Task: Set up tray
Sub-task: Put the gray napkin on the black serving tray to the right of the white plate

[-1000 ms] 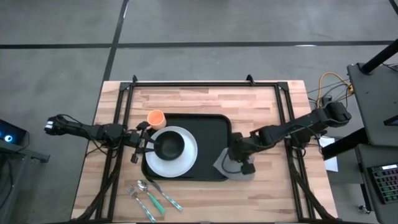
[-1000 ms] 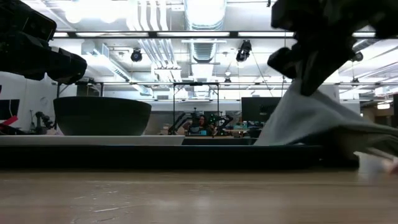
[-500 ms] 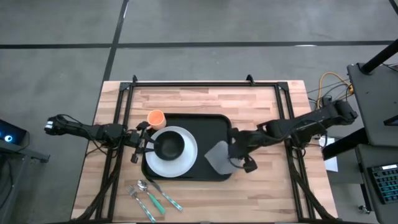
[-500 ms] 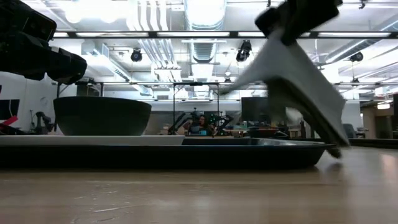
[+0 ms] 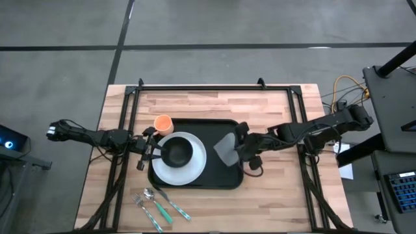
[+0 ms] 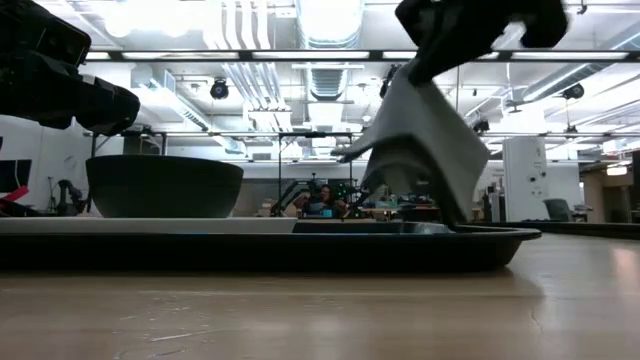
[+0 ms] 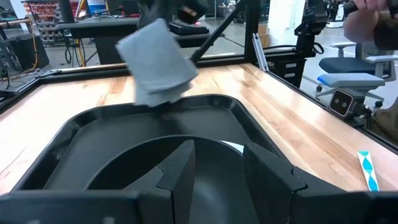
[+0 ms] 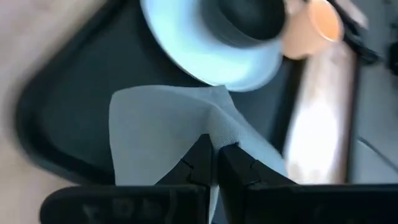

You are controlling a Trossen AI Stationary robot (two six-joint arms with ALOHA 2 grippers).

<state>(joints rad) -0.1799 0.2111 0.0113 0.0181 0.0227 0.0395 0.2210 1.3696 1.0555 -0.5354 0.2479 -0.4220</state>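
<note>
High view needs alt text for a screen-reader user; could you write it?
Seen from above, the right tool holds a grey napkin over the right part of a black tray on a wooden table. The left tool sits at a black bowl on a white plate; an orange cup and cutlery lie nearby.

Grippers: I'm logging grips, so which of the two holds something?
The right gripper, pinching the grey napkin above the tray; the left gripper holds nothing.
</note>
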